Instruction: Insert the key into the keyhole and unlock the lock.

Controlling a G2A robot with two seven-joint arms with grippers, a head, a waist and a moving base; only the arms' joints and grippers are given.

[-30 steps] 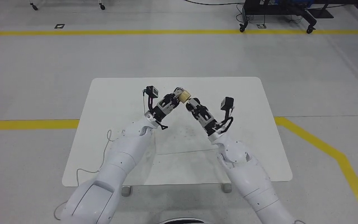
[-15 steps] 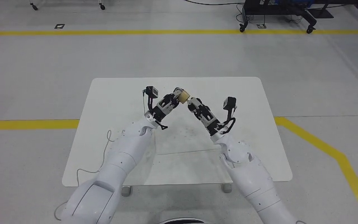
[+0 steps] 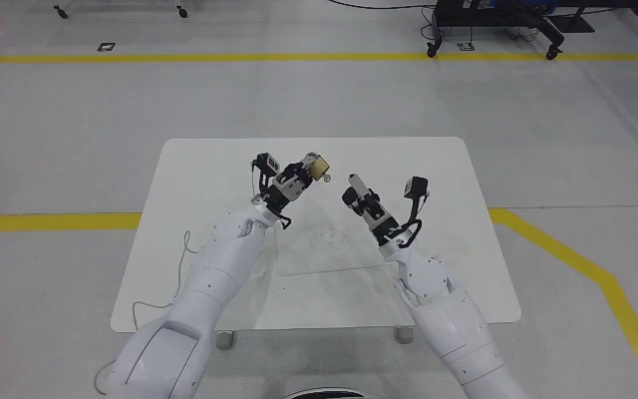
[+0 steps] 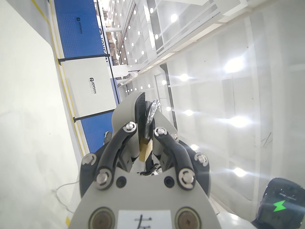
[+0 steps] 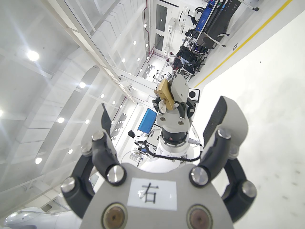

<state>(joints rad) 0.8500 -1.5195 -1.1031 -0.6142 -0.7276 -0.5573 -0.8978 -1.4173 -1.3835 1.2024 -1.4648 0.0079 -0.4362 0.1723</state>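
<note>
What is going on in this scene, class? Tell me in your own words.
The left end effector is shut on a brass padlock and holds it above the white table. A silver key sticks out of the padlock's underside. The right end effector faces it, open and empty, apart from the key. It cannot be told whether the shackle has released.

The top camera is looking down on the worktop (image 3: 449, 180) from high above. Wrist cameras are sitting close behind the left gripper (image 4: 148, 111) and right gripper (image 5: 164, 106); both are framing the left gripper.
</note>
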